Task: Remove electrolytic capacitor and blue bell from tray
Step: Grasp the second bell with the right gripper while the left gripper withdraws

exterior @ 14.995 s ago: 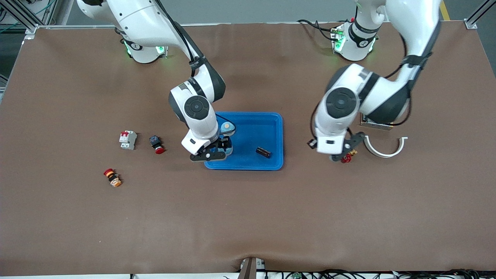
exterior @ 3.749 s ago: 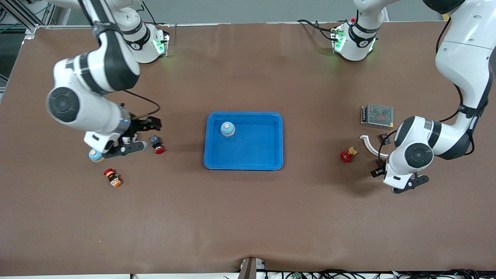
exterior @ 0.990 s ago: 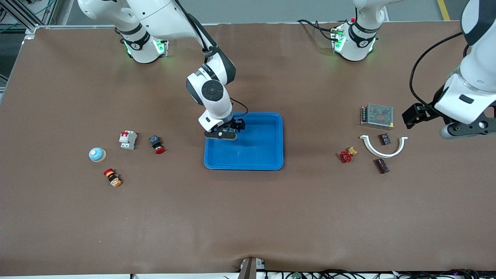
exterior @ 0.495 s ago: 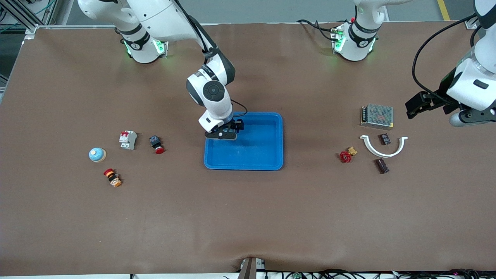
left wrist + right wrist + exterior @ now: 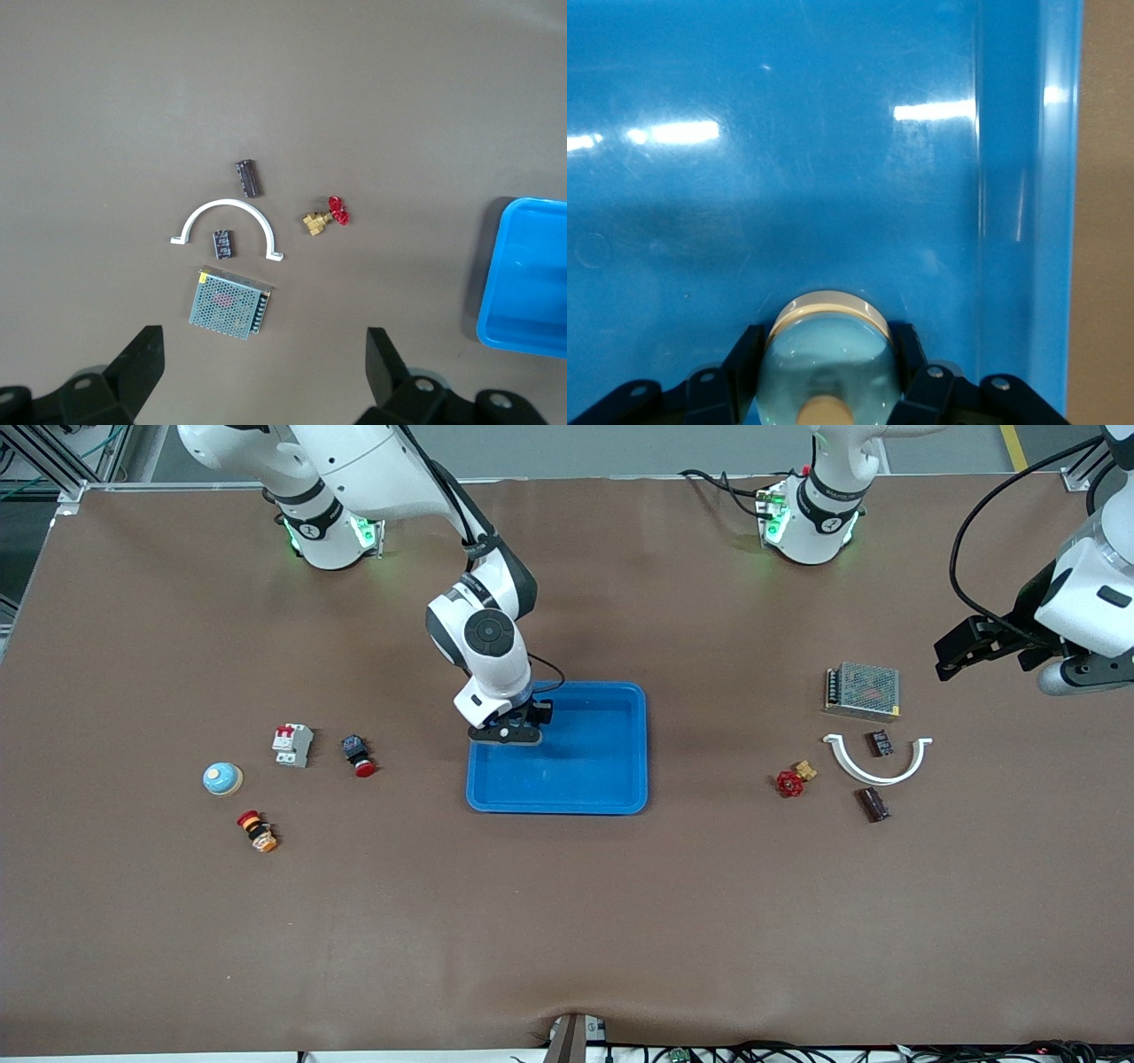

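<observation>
the right gripper (image 5: 523, 726) has just clenched on the blue bell (image 5: 826, 363) inside the tray (image 5: 611, 779), in the corner toward the right arm's base; a second ago its fingers stood spread. in my judgement the bell is now ready to lift out. it sits upright, dome and button facing up, its axis vertical. the capacitor (image 5: 873, 803) already lies on the desk (image 5: 567, 921) toward the left arm's end, near the white arc (image 5: 875, 760), its long axis running roughly toward the front camera. the left gripper (image 5: 1001, 657), fingers spread and empty, waits above that end.
</observation>
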Motion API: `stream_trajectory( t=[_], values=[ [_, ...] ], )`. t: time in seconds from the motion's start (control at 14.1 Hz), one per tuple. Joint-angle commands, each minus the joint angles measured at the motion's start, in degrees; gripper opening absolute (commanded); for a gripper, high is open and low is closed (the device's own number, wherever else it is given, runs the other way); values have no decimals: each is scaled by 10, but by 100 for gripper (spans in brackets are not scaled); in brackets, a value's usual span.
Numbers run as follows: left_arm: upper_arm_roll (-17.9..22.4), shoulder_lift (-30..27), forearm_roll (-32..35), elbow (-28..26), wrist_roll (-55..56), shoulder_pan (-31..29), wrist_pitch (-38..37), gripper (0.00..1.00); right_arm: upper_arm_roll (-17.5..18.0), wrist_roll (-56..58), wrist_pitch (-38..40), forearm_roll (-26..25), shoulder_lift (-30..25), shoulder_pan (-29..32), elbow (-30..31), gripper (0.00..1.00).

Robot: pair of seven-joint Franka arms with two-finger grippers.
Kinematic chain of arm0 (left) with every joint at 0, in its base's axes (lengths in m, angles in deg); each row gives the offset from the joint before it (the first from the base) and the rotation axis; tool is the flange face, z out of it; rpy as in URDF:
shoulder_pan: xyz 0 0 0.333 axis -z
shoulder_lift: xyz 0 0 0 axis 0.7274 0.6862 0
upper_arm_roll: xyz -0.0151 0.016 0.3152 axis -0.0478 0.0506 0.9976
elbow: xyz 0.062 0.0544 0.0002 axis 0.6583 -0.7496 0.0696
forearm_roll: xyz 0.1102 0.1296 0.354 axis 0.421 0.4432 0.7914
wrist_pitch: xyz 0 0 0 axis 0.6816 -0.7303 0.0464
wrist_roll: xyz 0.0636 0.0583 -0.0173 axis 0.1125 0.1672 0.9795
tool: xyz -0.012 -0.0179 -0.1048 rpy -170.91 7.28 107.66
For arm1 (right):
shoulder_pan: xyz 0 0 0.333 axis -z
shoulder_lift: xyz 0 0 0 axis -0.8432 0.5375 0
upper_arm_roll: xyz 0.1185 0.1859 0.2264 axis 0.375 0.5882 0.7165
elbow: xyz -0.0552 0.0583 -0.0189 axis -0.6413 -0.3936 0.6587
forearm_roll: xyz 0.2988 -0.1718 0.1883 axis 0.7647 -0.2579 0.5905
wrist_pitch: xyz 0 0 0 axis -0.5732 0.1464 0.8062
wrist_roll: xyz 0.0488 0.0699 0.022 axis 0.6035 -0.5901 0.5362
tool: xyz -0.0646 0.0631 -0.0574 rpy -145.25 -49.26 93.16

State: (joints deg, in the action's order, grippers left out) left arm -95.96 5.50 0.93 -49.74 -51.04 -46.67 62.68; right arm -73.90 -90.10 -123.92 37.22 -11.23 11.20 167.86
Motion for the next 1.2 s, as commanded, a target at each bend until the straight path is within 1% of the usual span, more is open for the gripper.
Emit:
stream_trajectory(
  t=[0.0,0.28,0.5,0.64,0.92,1.13],
  values=[
    [8,-28,-13,-31,-12,5,0,100,-5,-8,-3,-8,-3,-6,4,48],
    [7,-34,-13,-34,-21,5,-1,100,-5,-5,18,-7,-15,-4,-6,47],
    [7,-51,-13,-47,-34,4,-1,100,-6,2,105,-7,-36,2,-41,47],
    [5,-50,-12,-48,-34,3,1,100,-6,15,153,-8,-52,19,-64,47],
    [5,-48,-12,-47,-34,1,1,100,-6,122,258,-8,-83,72,-104,47],
    [5,-45,-12,-47,-34,0,-1,100,-7,227,305,-7,-100,121,-125,47]
  ],
)
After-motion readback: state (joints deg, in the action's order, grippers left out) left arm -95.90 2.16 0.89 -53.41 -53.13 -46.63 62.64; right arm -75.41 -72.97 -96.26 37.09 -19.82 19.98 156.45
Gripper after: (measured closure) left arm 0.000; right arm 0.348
